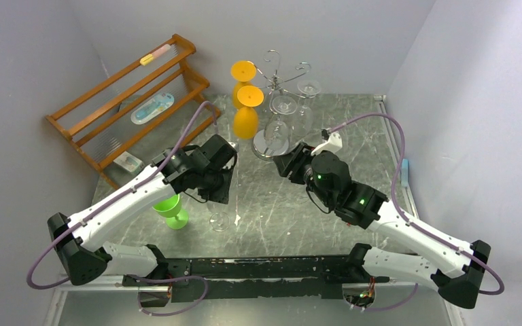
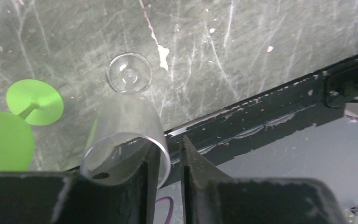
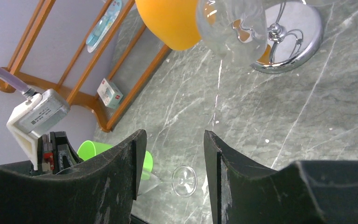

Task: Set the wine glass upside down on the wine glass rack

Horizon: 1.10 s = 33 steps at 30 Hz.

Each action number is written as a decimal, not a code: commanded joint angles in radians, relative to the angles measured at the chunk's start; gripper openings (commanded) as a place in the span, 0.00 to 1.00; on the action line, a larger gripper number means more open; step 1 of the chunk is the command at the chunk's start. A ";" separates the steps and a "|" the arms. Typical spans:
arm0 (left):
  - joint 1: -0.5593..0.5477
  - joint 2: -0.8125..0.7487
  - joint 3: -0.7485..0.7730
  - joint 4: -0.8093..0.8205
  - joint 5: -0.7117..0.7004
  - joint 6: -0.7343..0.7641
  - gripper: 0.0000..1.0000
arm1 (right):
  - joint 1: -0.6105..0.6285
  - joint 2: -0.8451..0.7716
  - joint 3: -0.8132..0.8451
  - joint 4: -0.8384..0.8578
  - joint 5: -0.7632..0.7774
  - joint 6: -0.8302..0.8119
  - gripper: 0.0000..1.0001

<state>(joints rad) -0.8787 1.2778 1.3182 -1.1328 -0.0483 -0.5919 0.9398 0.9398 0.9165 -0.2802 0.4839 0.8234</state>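
On the grey stone table the wine glass rack stands toward 12 o'clock, at the far edge, with clear and orange glasses already hanging bowl-down from its scroll arms. The right gripper is the one nearer the rack, close by its disc base, with its jaws about half open and nothing between them. The left gripper is at about 7 o'clock from the rack, jaws drawn narrow and straddling the rim of the wine glass, one finger inside the bowl. I cannot tell whether they pinch the wall. The glass stands near the table's near edge with its long axis upright, mouth up at the claw and foot down. So it must be carried toward 1 o'clock and turned over end for end.
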 commanded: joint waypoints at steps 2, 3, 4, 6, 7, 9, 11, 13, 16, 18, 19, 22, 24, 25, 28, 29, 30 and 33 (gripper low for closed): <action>-0.028 0.036 0.054 -0.045 -0.075 -0.004 0.19 | -0.027 -0.012 -0.027 -0.015 -0.046 0.083 0.52; -0.034 0.041 0.060 -0.045 -0.077 -0.004 0.15 | -0.033 -0.010 -0.030 -0.016 -0.064 0.099 0.52; -0.039 0.046 0.068 -0.043 -0.082 -0.003 0.08 | -0.040 -0.007 -0.032 -0.021 -0.081 0.117 0.52; -0.049 0.052 0.088 -0.035 -0.083 0.001 0.05 | -0.060 -0.004 -0.039 -0.027 -0.120 0.163 0.52; -0.056 0.053 0.101 -0.027 -0.079 0.003 0.05 | -0.070 -0.004 -0.046 -0.030 -0.138 0.186 0.51; -0.070 0.052 0.126 0.005 -0.058 0.004 0.05 | -0.090 -0.007 -0.061 -0.039 -0.164 0.246 0.51; -0.085 0.049 0.147 0.048 -0.037 0.002 0.05 | -0.105 -0.015 -0.082 -0.048 -0.188 0.313 0.50; -0.098 0.047 0.156 0.102 -0.019 -0.001 0.05 | -0.117 -0.020 -0.104 -0.059 -0.207 0.383 0.49; -0.110 0.038 0.127 0.223 0.003 -0.010 0.05 | -0.133 -0.025 -0.132 -0.084 -0.238 0.487 0.48; -0.114 0.034 0.096 0.291 0.002 -0.023 0.05 | -0.146 -0.023 -0.154 -0.087 -0.273 0.548 0.48; -0.116 0.034 0.081 0.324 -0.002 -0.027 0.05 | -0.155 -0.023 -0.167 -0.073 -0.297 0.566 0.48; -0.125 0.017 0.024 0.428 -0.027 -0.042 0.05 | -0.174 -0.016 -0.196 -0.073 -0.350 0.657 0.47; -0.129 -0.005 -0.036 0.505 -0.035 -0.047 0.05 | -0.188 -0.015 -0.208 -0.093 -0.344 0.728 0.47; -0.130 -0.019 -0.064 0.543 -0.038 -0.045 0.05 | -0.194 -0.015 -0.214 -0.100 -0.336 0.749 0.47; -0.134 -0.063 -0.139 0.640 -0.051 -0.032 0.05 | -0.208 -0.008 -0.235 -0.114 -0.317 0.863 0.49; -0.136 -0.080 -0.168 0.672 -0.055 -0.025 0.05 | -0.208 -0.004 -0.241 -0.115 -0.314 0.896 0.50; -0.137 -0.098 -0.196 0.715 -0.057 -0.018 0.05 | -0.211 0.001 -0.246 -0.110 -0.311 0.921 0.51; -0.139 -0.151 -0.280 0.805 -0.055 -0.002 0.05 | -0.211 0.021 -0.257 -0.106 -0.313 0.996 0.54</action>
<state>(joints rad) -1.0073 1.1992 1.1057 -0.5415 -0.0837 -0.6205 0.7376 0.9382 0.6792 -0.3679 0.1616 1.6520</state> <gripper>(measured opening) 0.090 0.527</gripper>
